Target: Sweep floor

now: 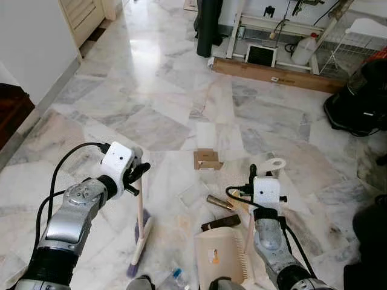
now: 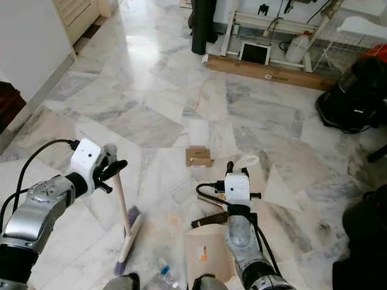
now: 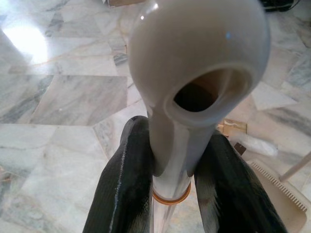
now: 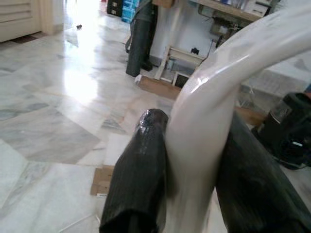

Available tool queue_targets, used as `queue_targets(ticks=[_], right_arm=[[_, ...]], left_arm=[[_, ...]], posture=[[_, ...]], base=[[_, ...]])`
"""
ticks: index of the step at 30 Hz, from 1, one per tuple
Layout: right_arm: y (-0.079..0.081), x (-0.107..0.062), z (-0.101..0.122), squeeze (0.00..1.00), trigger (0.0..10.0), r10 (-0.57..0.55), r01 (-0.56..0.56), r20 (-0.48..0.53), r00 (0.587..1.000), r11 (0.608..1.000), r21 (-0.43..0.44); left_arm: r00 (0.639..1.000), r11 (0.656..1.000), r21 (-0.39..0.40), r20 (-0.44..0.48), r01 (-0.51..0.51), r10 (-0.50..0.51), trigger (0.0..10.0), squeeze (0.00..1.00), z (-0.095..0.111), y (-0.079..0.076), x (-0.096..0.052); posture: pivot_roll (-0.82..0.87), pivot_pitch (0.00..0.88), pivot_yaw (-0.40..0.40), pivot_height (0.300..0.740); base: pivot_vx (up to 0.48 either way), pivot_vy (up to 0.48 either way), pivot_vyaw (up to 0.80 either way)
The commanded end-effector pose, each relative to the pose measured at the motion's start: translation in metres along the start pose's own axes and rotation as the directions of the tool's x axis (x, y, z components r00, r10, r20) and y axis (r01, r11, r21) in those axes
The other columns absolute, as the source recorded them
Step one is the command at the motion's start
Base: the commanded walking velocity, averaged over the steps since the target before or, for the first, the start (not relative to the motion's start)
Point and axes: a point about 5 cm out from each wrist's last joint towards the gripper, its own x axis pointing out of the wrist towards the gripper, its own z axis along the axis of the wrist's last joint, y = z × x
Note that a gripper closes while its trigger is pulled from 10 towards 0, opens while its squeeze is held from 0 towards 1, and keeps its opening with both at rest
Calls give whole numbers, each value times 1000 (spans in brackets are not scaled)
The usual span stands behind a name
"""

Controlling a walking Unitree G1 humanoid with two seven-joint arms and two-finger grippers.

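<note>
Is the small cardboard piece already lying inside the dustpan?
No, the cardboard piece lies on the marble floor, apart from the dustpan nearer the robot.

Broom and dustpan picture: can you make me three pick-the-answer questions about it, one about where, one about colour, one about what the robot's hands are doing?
1. Where is the cardboard piece?
A. On the floor ahead of the dustpan
B. Inside the dustpan
C. Under the broom

2. What colour are the broom bristles?
A. Red
B. Purple
C. Green

3. What is the left gripper doing?
A. Hanging open
B. Shut on the broom handle
C. Holding a bottle

Answers: 1 A, it lies on the marble beyond the dustpan. 2 B, the brush tip shows purple. 3 B, the left wrist view shows its fingers pressed on both sides of the handle.
</note>
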Motion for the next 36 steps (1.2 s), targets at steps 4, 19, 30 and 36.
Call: queue_targets(ticks=[4,19,30,36], right_arm=[[-10,-17,-24,0,10000,25,-35,-101,995,994,-101],[-27,-10,-20,0,10000,-115,122,-116,987,991,59],[-39,-3,-15,0,10000,-154,161,-88,984,983,86],[-40,-3,-15,0,10000,-153,160,-84,985,983,85]], left_arm=[[998,998,-1,-16,-62,62,10000,0,-7,4,3],[876,910,-138,247,-391,413,10000,0,-14,13,-8],[855,904,-144,295,-403,428,10000,0,-19,9,-5],[854,907,-148,303,-395,422,10000,0,-19,8,-3]], posture=[[277,204,-89,740],[256,197,-97,740],[246,192,-106,740],[242,191,-109,740]], base=[[0,0,0],[0,0,0],[-76,0,0],[-281,0,0]])
